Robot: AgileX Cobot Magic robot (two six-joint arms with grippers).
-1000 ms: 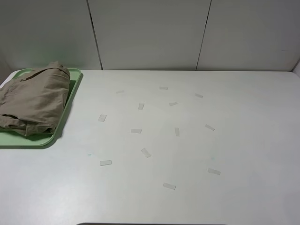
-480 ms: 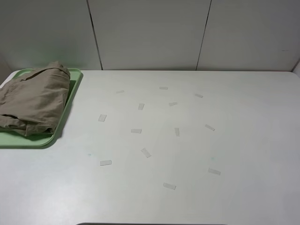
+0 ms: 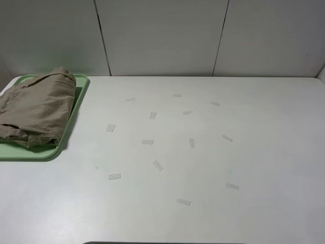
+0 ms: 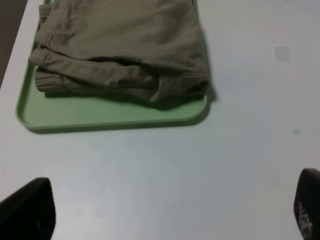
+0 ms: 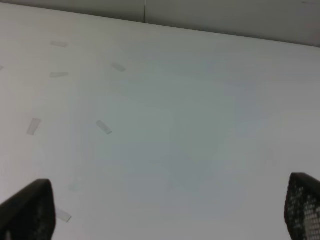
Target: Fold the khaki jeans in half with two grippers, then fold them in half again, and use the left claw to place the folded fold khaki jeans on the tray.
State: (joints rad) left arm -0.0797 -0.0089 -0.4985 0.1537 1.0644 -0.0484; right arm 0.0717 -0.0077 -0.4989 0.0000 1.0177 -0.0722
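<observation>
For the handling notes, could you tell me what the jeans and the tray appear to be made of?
Jeans: soft woven fabric, probably cotton, matte khaki; they crease and slump in thick folds.
Tray: likely moulded plastic, pale green with a smooth, faintly satin surface; its rounded corners and low rim hold their shape.

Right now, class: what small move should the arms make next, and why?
Probably none beyond holding clear of the table. The folded khaki jeans already lie on the tray, one corner overhanging its rim, and both grippers' jaws stand wide open, holding nothing. The task looks finished.
</observation>
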